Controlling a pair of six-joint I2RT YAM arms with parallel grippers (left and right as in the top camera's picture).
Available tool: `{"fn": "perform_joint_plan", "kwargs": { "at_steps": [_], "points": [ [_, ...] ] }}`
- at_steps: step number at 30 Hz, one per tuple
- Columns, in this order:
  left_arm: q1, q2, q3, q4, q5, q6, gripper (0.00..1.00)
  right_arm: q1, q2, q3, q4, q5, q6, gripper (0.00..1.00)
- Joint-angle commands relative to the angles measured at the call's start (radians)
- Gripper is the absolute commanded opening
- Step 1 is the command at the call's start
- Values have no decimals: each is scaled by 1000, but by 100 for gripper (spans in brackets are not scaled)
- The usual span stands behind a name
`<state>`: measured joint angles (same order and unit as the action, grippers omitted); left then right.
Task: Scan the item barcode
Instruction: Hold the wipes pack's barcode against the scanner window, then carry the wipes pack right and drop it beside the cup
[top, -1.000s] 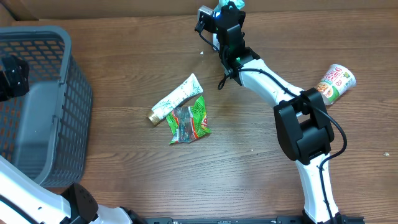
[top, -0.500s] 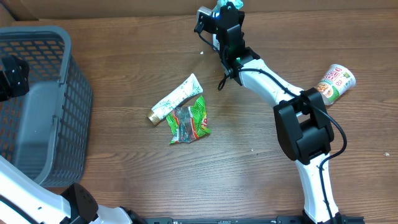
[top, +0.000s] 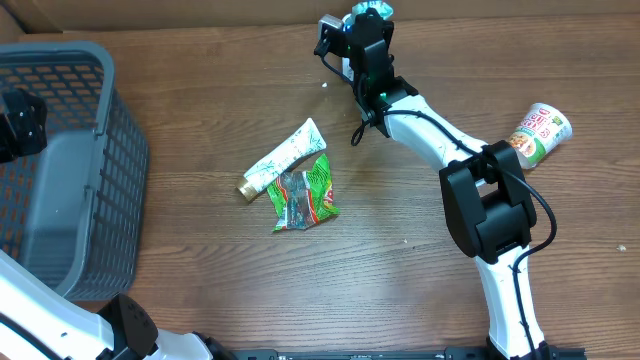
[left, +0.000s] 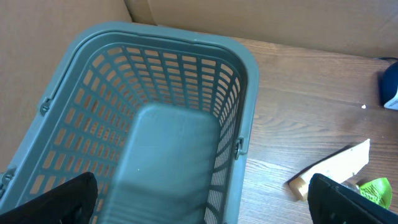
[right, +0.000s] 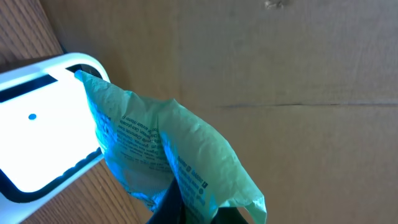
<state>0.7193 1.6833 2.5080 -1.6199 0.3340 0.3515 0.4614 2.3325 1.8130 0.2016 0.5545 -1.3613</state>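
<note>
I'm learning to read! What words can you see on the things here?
Nothing reads clearly.
On the held green packet: small print lines, blurred.
On the noodle cup: red marks, too small.
On the tube: print too small.
On the green snack bag: print too small.

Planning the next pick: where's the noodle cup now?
Overhead view: the noodle cup lies on its side on the right of the table, beside the right arm, far from the tube in the middle.
</note>
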Motion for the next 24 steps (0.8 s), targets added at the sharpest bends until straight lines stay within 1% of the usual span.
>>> {"fn": "perform_joint_plan", "kwargs": {
  "at_steps": [1, 6, 11, 14, 16, 18, 20, 22, 23, 24],
  "points": [
    [-6, 0, 0, 1, 14, 19, 99, -9, 2, 19, 14, 18, -5, 4],
    [-6, 0, 0, 1, 14, 19, 99, -13, 2, 19, 20, 17, -4, 4],
    [-6, 0, 0, 1, 14, 19, 99, -8, -9, 19, 80, 31, 8, 4],
    [-6, 0, 0, 1, 14, 19, 100, -2, -52, 19, 81, 35, 92, 4],
    [-6, 0, 0, 1, 14, 19, 100, 0, -96, 19, 66, 45, 171, 4],
    [-6, 0, 0, 1, 14, 19, 100, 3, -154, 19, 7, 55, 249, 4],
    [-6, 0, 0, 1, 14, 19, 100, 5, -218, 19, -71, 67, 372, 4],
    [-6, 0, 0, 1, 14, 19, 99, 4, -306, 19, -205, 67, 567, 4],
    [-6, 0, 0, 1, 14, 19, 99, -10, -385, 19, -357, 22, 769, 4],
    [-6, 0, 0, 1, 14, 19, 100, -23, -427, 19, -445, -27, 879, 4]
  ]
}}
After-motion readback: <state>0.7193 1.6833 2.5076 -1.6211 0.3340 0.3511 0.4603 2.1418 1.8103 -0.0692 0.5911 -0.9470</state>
